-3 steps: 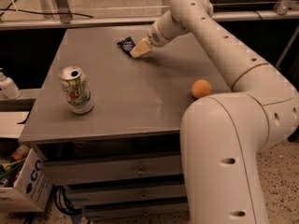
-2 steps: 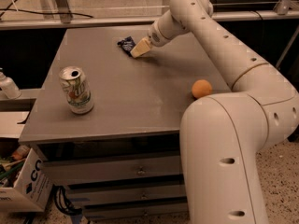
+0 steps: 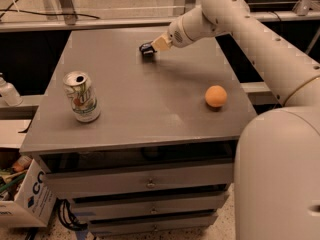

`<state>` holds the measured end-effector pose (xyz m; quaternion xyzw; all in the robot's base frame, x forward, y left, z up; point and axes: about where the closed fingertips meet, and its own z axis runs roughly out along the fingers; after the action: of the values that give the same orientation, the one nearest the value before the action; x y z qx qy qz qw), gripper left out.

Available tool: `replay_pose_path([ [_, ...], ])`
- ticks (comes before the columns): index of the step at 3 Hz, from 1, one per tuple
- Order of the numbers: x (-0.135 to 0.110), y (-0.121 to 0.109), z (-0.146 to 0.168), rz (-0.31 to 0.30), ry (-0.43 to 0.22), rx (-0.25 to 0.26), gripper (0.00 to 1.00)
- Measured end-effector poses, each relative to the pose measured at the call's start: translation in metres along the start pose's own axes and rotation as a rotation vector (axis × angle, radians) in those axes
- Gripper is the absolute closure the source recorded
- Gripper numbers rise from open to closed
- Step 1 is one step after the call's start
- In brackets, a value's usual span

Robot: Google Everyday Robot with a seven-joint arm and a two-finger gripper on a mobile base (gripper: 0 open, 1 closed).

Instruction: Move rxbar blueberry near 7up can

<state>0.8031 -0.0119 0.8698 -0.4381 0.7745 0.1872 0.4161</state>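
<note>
The rxbar blueberry (image 3: pixel 146 49) is a small dark-blue wrapper at the far middle of the grey table (image 3: pixel 150 114). My gripper (image 3: pixel 156 45) comes in from the right and is shut on the bar's right end, at or just above the tabletop. Its pale fingertips (image 3: pixel 161 43) cover part of the wrapper. The 7up can (image 3: pixel 81 96) stands upright near the table's front left, white and green with a silver top, well apart from the bar.
An orange ball (image 3: pixel 216 96) lies at the table's right side. My white arm (image 3: pixel 260 39) spans the right edge. A white bottle (image 3: pixel 7 91) stands off the table at left. Drawers sit below the tabletop, and a cardboard box (image 3: pixel 22 201) is on the floor.
The gripper has shifted slightly right and away, and the blue bar has moved right with it. The can and the ball have not moved.
</note>
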Motion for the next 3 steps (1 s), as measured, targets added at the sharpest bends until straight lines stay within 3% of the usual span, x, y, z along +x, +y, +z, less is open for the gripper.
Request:
replay_pose_path([
  [2,-0.008,0.043,-0.040,-0.039,-0.099,-0.051,1.00],
  [3,-0.007,0.076,-0.047,-0.066,-0.136,-0.133,1.00],
])
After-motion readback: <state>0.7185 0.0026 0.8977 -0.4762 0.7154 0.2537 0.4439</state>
